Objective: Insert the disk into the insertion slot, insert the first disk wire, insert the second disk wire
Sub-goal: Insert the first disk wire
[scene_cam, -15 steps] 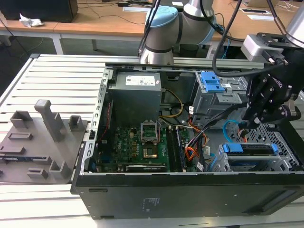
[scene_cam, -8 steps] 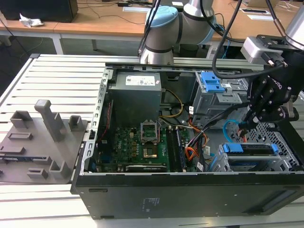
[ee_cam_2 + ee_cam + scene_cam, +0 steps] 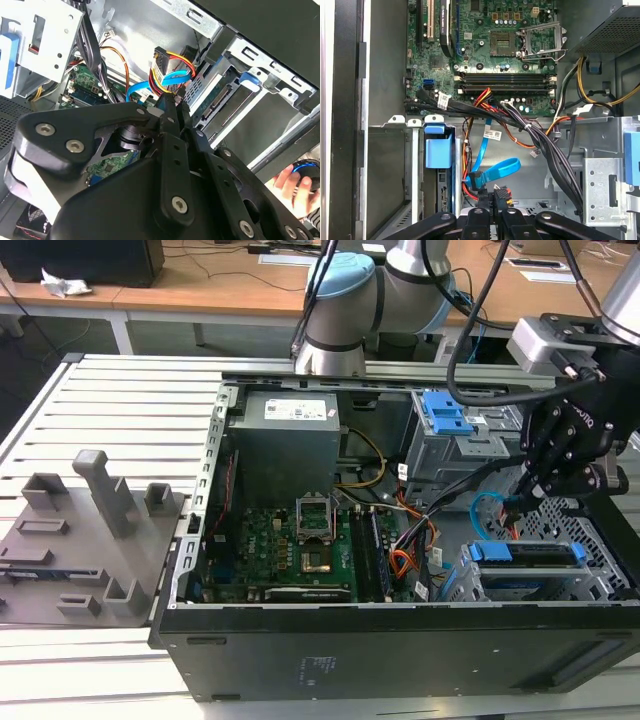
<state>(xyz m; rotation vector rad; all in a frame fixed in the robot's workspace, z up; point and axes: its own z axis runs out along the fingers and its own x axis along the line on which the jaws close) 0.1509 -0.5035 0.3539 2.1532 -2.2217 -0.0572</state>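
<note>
The grey arm [image 3: 345,300], with pale-blue joint caps, rises at the far side in the exterior view, bends over and reaches toward the exterior view's right; its black wrist [image 3: 580,425] tips downward; the gripper [image 3: 522,502] below it points down and slightly toward the exterior view's left. In both wrist views the gripper's black linkage spreads wide at the base and narrows toward the tips; the two fingers [image 3: 483,202] stand side by side, drawn together with hardly a gap between them; the linkage bars [image 3: 75,135] angle outward behind them.
</note>
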